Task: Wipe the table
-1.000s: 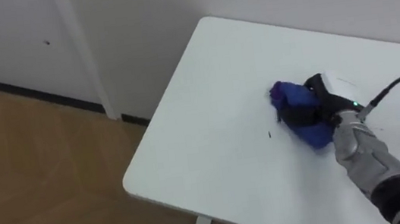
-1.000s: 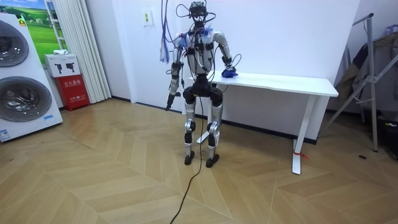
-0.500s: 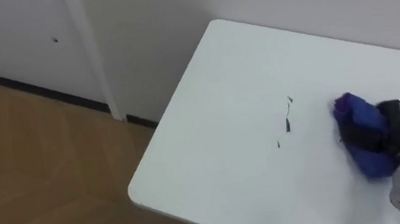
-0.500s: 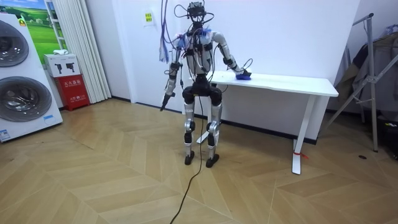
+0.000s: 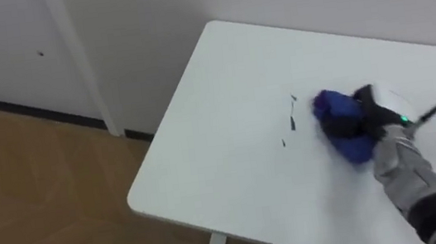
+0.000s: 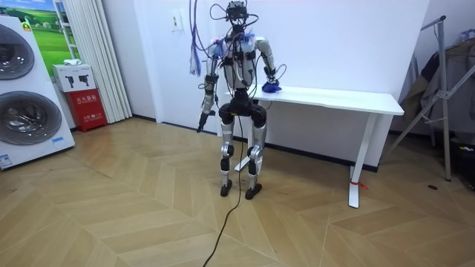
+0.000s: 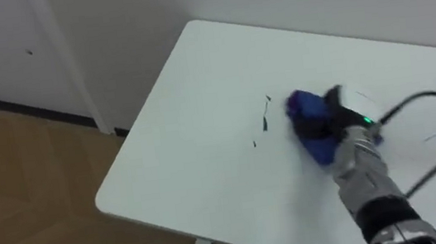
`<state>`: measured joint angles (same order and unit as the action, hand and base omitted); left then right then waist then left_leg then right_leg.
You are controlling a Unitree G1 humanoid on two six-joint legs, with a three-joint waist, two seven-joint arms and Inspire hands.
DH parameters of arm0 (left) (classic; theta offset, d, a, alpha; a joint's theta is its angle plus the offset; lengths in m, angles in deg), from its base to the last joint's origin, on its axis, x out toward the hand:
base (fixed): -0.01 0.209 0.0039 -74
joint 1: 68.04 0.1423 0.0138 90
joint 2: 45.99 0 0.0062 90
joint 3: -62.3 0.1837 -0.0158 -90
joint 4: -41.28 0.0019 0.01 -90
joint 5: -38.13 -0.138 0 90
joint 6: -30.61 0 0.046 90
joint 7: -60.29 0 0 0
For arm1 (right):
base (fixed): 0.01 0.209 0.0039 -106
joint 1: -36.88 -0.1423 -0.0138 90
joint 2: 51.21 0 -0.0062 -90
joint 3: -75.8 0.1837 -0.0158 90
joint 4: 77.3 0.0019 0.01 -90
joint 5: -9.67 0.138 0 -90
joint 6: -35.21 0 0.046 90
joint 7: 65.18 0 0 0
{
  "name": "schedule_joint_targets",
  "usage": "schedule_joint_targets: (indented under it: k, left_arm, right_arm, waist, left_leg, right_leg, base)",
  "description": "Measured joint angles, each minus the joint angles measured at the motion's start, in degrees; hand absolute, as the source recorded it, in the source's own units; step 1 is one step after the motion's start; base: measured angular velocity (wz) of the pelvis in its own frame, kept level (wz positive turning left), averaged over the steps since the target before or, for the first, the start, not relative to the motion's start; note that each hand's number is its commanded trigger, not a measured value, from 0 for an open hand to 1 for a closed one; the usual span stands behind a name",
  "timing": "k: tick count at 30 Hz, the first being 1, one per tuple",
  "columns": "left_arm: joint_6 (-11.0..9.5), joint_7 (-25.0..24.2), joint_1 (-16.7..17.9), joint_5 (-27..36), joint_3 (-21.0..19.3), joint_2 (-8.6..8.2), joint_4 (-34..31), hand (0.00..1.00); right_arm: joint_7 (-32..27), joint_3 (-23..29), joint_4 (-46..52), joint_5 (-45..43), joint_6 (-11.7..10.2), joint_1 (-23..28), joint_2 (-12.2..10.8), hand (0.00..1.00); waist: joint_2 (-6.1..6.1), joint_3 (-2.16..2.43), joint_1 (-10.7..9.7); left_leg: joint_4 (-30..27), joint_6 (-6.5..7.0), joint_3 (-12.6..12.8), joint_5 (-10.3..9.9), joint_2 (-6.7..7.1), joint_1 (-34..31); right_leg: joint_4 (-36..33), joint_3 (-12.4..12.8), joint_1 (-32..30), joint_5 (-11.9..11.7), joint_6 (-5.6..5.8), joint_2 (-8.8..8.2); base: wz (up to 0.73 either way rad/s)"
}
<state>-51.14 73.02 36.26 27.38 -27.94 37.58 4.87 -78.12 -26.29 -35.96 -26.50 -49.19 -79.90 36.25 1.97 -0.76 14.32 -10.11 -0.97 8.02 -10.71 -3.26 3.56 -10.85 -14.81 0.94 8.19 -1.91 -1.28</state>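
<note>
Cloth: blue cloth [image 5: 335,114] lay bunched on the top of the white table [image 5: 214,89], toward the table's left end and roughly midway between the table's near edge and its wall-side edge.
Right hand [image 5: 366,117]: rested on the cloth and pressed it to the table top; my dark fingers [image 5: 342,129] were curled round the wad and gripped it. My forearm ran back from the cloth toward the table's near edge.
Marks: a few short dark marks [image 5: 291,118] sat on the table top just beside the cloth, on the side toward the table's left end, apart from the cloth itself.
Table: the top around the cloth was plain white; the table's far edge stood against the wall.
Stance: in the room view I stood upright at the table's end on the room view's left, right arm reaching over the top.
Left hand [image 6: 201,119]: hung low at my side, off the table; its grip was fully open.
Surroundings: washing machines [image 6: 26,89] and a red box [image 6: 90,100] stood well away from the table, at the room view's left.
</note>
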Motion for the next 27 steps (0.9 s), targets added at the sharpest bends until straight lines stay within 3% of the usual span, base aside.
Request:
schedule_joint_targets:
  k: [2,4,7,8,10,11,12,13,15,16,17,18,20,22,23,24,25,26,27]
  left_arm:
    - [0.46,-0.22,2.29,0.11,-0.68,0.09,-0.05,0.0]
    - [1.33,-1.09,3.76,0.79,-0.91,0.41,-0.05,0.0]
    - [0.72,-2.2,3.48,0.81,-3.43,0.68,0.51,0.0]
    - [0.1,-2.23,3.47,-0.83,-5.2,0.82,0.52,0.0]
    - [-0.7,-2.18,3.16,-3.0,-7.28,1.38,0.52,0.0]
    - [-1.52,-2.01,2.44,-4.62,-8.42,1.86,0.48,0.0]
    - [-1.8,-1.91,2.26,-4.66,-8.36,2.23,0.41,0.0]
    - [-2.48,-1.59,1.67,-4.66,-8.32,2.72,0.27,0.0]
    - [-3.84,-0.29,-0.16,-4.44,-8.0,3.08,0.27,0.0]
    - [-4.02,-0.1,-0.76,-4.38,-7.68,3.3,0.45,0.0]
    - [-4.13,0.18,-2.3,-4.47,-7.24,3.68,0.58,0.0]
    - [-4.76,0.39,-3.99,-4.4,-6.18,4.11,1.74,0.0]
    - [-4.78,0.24,-6.71,-3.64,-4.54,4.65,2.26,0.0]
    - [-4.74,0.08,-8.8,-2.45,-3.42,4.84,2.09,0.0]
    - [-4.75,-0.08,-9.77,-1.82,-3.14,5.17,1.53,0.0]
    - [-4.76,-0.1,-9.93,-1.16,-3.13,5.34,1.14,0.0]
    - [-4.68,-0.43,-9.56,0.19,-3.16,5.86,0.29,0.0]
    - [-4.61,-0.6,-8.05,0.51,-3.47,5.76,-0.32,0.0]
    - [-4.59,-0.83,-7.42,0.66,-3.5,5.63,-0.66,0.0]
  right_arm:
    - [-0.52,0.11,-0.04,0.05,-0.75,-0.08,0.53,1.0]
    - [-2.41,0.57,-0.61,0.5,-2.87,1.8,1.84,1.0]
    - [-6.78,7.17,-2.98,0.96,-6.97,7.58,2.52,1.0]
    - [-9.48,10.05,-4.21,1.62,-8.63,10.17,2.58,1.0]
    - [-12.41,13.97,-4.52,3.77,-9.25,14.49,3.28,1.0]
    - [-13.69,15.0,-4.51,5.68,-9.23,17.09,4.67,1.0]
    - [-13.89,15.26,-4.57,6.64,-9.06,17.85,5.12,1.0]
    - [-14.65,15.51,-4.63,7.84,-8.11,19.15,5.81,1.0]
    - [-15.95,15.07,-4.64,8.13,-5.71,18.65,5.1,1.0]
    - [-16.05,14.44,-4.47,8.18,-5.03,17.62,4.59,1.0]
    - [-16.37,12.46,-4.52,8.19,-3.15,15.14,3.63,1.0]
    - [-16.34,10.3,-5.24,8.27,-1.47,12.33,3.05,1.0]
    - [-14.88,8.35,-5.32,8.49,-0.25,8.74,2.13,1.0]
    - [-12.73,7.93,-5.12,8.31,-0.77,6.38,1.77,1.0]
    - [-11.27,7.55,-4.38,8.07,-1.88,5.79,1.73,1.0]
    - [-10.74,7.4,-3.97,8.01,-2.39,5.76,1.71,1.0]
    - [-9.83,7.27,-2.52,7.53,-2.87,5.97,1.72,1.0]
    - [-9.48,7.28,-1.57,5.71,-3.52,7.09,2.18,1.0]
    - [-9.4,7.52,-0.73,4.88,-3.79,7.75,2.52,1.0]
  waist:
    - [0.07,0.05,0.17]
    - [0.35,0.03,-0.43]
    - [0.02,-0.14,-2.3]
    - [0.05,-0.07,-3.5]
    - [-0.09,0.07,-4.87]
    - [-0.16,0.26,-4.78]
    - [-0.08,0.36,-4.43]
    - [-0.14,0.4,-4.13]
    - [-0.88,0.67,-2.43]
    - [-0.97,0.67,-1.69]
    - [-1.0,0.65,-0.27]
    - [-0.93,0.66,0.53]
    - [-0.49,0.65,0.34]
    - [0.17,0.64,0.29]
    - [0.87,0.49,0.27]
    - [1.12,0.52,0.24]
    - [1.56,0.54,0.19]
    - [1.01,0.73,0.04]
    - [0.39,0.88,-0.3]
  left_leg:
    - [0.06,0.15,-0.58,0.18,0.18,-0.25]
    - [-0.75,0.21,-1.01,0.13,0.59,-0.36]
    - [-2.67,0.55,-1.0,-0.09,1.0,-0.1]
    - [-2.84,0.86,-0.3,-0.27,1.04,0.48]
    - [-2.94,2.12,1.83,-1.09,0.71,1.42]
    - [-3.24,2.87,4.02,-2.29,0.04,1.47]
    - [-3.82,2.99,4.76,-2.73,-0.13,0.9]
    - [-5.57,3.14,6.68,-3.68,-0.72,0.68]
    - [-9.5,2.3,9.42,-5.57,-3.35,-0.3]
    - [-10.98,1.98,10.19,-6.15,-4.37,-1.11]
    - [-14.43,1.04,10.79,-7.26,-6.37,-3.19]
    - [-17.15,0.12,10.7,-7.89,-8.48,-5.22]
    - [-19.46,-1.46,10.07,-7.5,-10.74,-8.08]
    - [-20.73,-3.7,8.63,-6.19,-13.05,-11.09]
    - [-20.67,-5.59,7.41,-4.73,-14.63,-12.5]
    - [-20.57,-6.55,6.81,-3.98,-15.64,-13.13]
    - [-20.49,-8.82,5.47,-2.6,-17.48,-13.86]
    - [-19.91,-11.46,4.04,-0.96,-19.69,-13.9]
    - [-18.73,-12.0,3.08,0.14,-21.01,-13.59]
  right_leg:
    - [-1.06,-1.18,-0.3,0.57,0.19,-0.85]
    - [-2.83,-2.64,-0.29,1.56,0.61,-1.81]
    - [-6.92,-3.36,-0.23,2.59,1.79,-3.55]
    - [-8.95,-4.27,-0.18,2.76,2.08,-4.28]
    - [-12.38,-4.94,-0.47,3.16,2.79,-5.31]
    - [-15.28,-5.31,-1.16,3.94,4.32,-6.12]
    - [-17.81,-5.89,-1.66,4.63,4.67,-7.09]
    - [-24.18,-7.57,-2.73,6.02,4.85,-10.48]
    - [-29.03,-6.2,-2.87,6.52,5.25,-16.78]
    - [-28.76,-5.59,-2.95,6.4,5.46,-18.21]
    - [-27.46,-4.52,-3.21,6.06,6.06,-20.58]
    - [-24.2,-3.47,-2.79,5.39,7.17,-22.01]
    - [-17.81,-2.6,-1.25,3.76,8.62,-23.24]
    - [-12.3,-2.64,-0.73,1.03,8.64,-23.13]
    - [-9.48,-3.54,-0.52,-0.95,8.57,-22.07]
    - [-8.57,-4.43,-0.37,-1.66,8.62,-21.33]
    - [-9.06,-6.13,-0.72,-2.36,8.79,-19.29]
    - [-12.07,-8.21,-0.96,1.61,13.66,-17.44]
    - [-13.5,-8.92,-1.45,3.41,12.59,-16.19]
  base:
    - [0.3]
    - [0.36]
    - [0.42]
    - [0.34]
    - [0.11]
    - [-0.12]
    - [-0.29]
    - [-0.4]
    - [-0.73]
    - [-0.93]
    - [-0.77]
    - [-0.61]
    - [-0.2]
    - [0.0]
    - [0.08]
    - [0.13]
    - [0.12]
    - [0.1]
    - [0.19]
